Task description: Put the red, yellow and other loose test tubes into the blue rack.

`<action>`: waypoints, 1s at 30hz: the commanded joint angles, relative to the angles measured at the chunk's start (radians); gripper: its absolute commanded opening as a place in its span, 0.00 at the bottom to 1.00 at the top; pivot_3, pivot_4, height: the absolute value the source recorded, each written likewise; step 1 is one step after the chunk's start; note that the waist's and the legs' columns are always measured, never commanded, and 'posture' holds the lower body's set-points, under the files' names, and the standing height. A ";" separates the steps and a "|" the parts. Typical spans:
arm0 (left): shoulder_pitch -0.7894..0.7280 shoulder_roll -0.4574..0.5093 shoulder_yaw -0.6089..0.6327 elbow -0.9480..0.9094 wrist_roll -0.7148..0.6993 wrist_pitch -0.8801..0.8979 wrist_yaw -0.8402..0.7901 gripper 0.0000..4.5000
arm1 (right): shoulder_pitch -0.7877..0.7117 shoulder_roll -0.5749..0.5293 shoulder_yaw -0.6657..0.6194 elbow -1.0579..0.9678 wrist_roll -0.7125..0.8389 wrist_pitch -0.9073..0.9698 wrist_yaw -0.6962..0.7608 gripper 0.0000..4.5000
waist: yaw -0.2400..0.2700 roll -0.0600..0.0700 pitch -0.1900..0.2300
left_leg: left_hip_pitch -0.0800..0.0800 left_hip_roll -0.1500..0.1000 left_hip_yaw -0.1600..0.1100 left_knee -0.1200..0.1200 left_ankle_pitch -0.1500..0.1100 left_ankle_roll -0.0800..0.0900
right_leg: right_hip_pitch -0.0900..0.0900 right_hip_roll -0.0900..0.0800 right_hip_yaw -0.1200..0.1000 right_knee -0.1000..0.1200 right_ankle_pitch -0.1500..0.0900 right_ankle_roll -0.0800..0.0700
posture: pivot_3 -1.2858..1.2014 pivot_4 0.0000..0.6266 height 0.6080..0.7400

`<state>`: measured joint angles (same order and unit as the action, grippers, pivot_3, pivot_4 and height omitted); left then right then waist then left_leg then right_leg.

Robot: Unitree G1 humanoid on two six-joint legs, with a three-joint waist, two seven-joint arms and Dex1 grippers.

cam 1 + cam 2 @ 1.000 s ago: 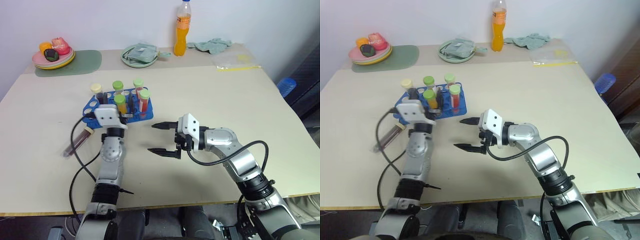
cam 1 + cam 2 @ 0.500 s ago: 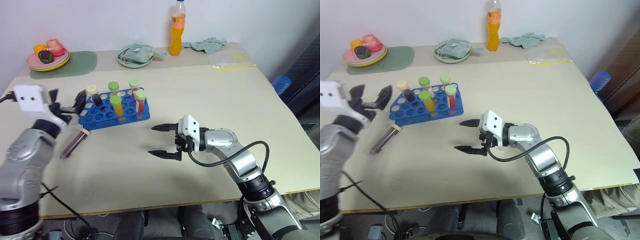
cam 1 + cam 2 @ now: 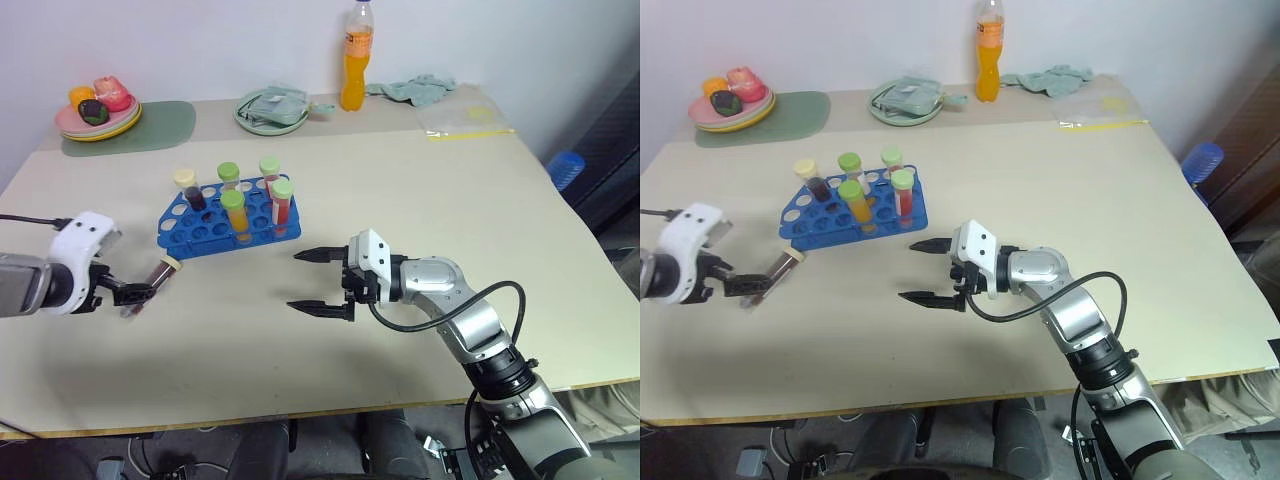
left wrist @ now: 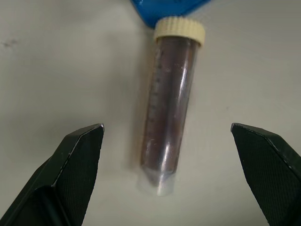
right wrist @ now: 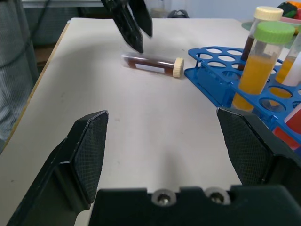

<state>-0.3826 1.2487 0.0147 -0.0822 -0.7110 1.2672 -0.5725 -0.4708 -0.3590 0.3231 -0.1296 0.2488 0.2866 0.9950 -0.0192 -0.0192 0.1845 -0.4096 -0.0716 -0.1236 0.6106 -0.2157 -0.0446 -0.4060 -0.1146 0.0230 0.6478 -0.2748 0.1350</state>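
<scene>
The blue rack stands left of the table's middle with several capped test tubes upright in it, yellow-orange and red among them. A dark maroon test tube with a cream cap lies loose on the table just off the rack's front left corner, cap toward the rack. My left gripper is open and points down over the tube's bottom end. In the left wrist view its fingers stand wide on either side of the tube without touching it. My right gripper hovers open and empty at mid-table, pointing left.
Along the far edge stand an orange drink bottle, a green plate with a cloth, a plate of colourful items on a green mat, a crumpled cloth and a clear bag. A round blue object sits beyond the right edge.
My left arm swung out from in front of the rack to the left, and its gripper turned down and lowered over the lying maroon tube. The right gripper held still.
</scene>
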 commanded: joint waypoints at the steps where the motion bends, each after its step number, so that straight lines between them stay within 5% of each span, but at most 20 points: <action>1: -0.130 -0.038 -0.165 0.119 0.122 -0.050 -0.104 0.99 | -0.014 0.017 -0.004 -0.019 0.002 -0.011 -0.017 0.91 | 0.003 0.000 0.000 | 0.000 0.000 0.000 0.000 0.000 0.000 | 0.000 0.000 0.000 0.000 0.000 0.000 | 0.52 0.24 1.00; 4: -0.217 -0.073 -0.265 0.202 0.211 -0.076 -0.159 0.99 | -0.006 0.018 -0.007 -0.030 0.000 -0.005 -0.032 0.91 | 0.001 -0.001 0.000 | 0.000 0.000 0.001 0.001 0.000 0.000 | 0.000 0.000 0.000 0.000 0.000 0.000 | 0.52 0.24 1.00; 6: -0.250 -0.085 -0.297 0.236 0.241 -0.079 -0.198 0.88 | -0.003 0.019 -0.007 -0.036 0.000 -0.001 -0.042 0.91 | -0.001 -0.001 0.000 | -0.001 0.000 0.001 0.001 0.000 0.000 | 0.000 0.000 0.000 0.000 0.000 0.000 | 0.52 0.24 1.00; 13: -0.242 -0.062 -0.314 0.242 0.317 -0.124 -0.300 0.17 | 0.007 0.017 -0.006 -0.052 0.005 0.011 -0.059 0.91 | -0.002 -0.001 0.000 | -0.001 0.000 0.001 0.001 0.000 0.000 | -0.001 0.000 0.000 0.001 0.000 0.000 | 0.52 0.24 1.00; 16: -0.157 0.006 -0.269 0.177 0.321 -0.210 -0.373 0.17 | 0.008 0.013 -0.007 -0.055 0.006 0.011 -0.060 0.91 | -0.010 -0.001 0.000 | -0.001 0.000 0.001 0.001 0.000 0.000 | -0.001 0.000 0.001 0.001 0.000 0.000 | 0.52 0.24 1.00; 19: 0.108 0.056 0.035 0.099 0.266 -0.394 -0.439 0.17 | 0.011 0.009 -0.008 -0.057 0.012 0.017 -0.054 0.91 | -0.025 0.000 0.000 | -0.001 0.002 0.000 -0.002 0.000 0.000 | -0.003 -0.001 0.002 0.001 0.000 0.000 | 0.52 0.24 1.00; 24: 0.385 -0.218 0.498 -0.218 0.138 -0.618 -0.439 0.17 | 0.003 0.003 -0.004 -0.047 0.023 0.016 -0.028 0.91 | -0.014 0.000 0.000 | -0.001 0.005 -0.001 -0.001 0.000 0.000 | -0.003 -0.003 0.001 0.000 -0.001 -0.001 | 0.52 0.24 1.00; 30: 0.252 -0.614 0.496 -0.396 0.138 -0.636 0.015 0.17 | -0.014 0.008 0.002 -0.027 0.025 0.012 0.000 0.91 | 0.012 -0.003 -0.002 | 0.000 0.001 -0.005 0.004 0.000 0.001 | 0.002 -0.004 -0.003 0.000 0.000 0.000 | 0.52 0.24 1.00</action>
<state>-0.1028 0.6514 0.5124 -0.4252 -0.5941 0.6531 -0.6648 -0.4657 -0.3573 0.3298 -0.1479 0.2578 0.3151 0.9863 -0.0074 -0.0223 0.1829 -0.4101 -0.0719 -0.1289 0.6147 -0.2160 -0.0441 -0.4039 -0.1186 0.0199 0.6484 -0.2746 0.1348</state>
